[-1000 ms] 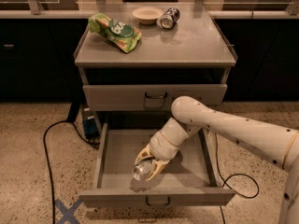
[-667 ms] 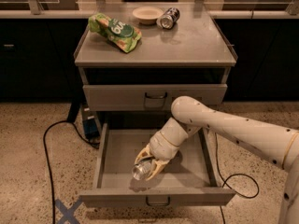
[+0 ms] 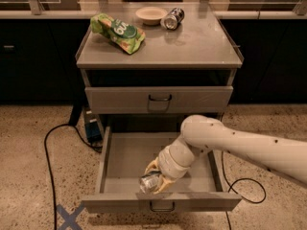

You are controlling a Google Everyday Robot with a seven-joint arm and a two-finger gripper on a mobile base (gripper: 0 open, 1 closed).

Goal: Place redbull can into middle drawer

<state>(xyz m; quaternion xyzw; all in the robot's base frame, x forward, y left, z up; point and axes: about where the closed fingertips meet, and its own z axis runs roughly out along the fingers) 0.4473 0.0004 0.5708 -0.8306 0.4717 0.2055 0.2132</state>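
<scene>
The gripper [image 3: 155,180] reaches down inside the pulled-out middle drawer [image 3: 125,158], near its front wall, at the end of the white arm [image 3: 240,143] that comes in from the right. Its tan fingers [image 3: 152,166] are clamped on the redbull can [image 3: 148,183], one on each side of the shiny silver body. The can lies tilted between them, its end pointing toward the drawer's front left, low over the drawer floor; I cannot tell whether it touches the floor. Bare grey drawer floor spreads to the left of and behind the fingers, and the drawer's dark loop handle [image 3: 162,206] sits just in front of and below them. Above and behind the fingers, the upper drawer front [image 3: 192,99] is closed. Further up, on the cabinet top [image 3: 201,47], lie a green snack bag [image 3: 117,31], a small pale bowl [image 3: 151,15] and a dark can [image 3: 172,18] on its side, all well apart from the fingers. On the floor far to the left of the fingers runs a black cable [image 3: 47,157], with a blue tape cross [image 3: 68,217] near it.
</scene>
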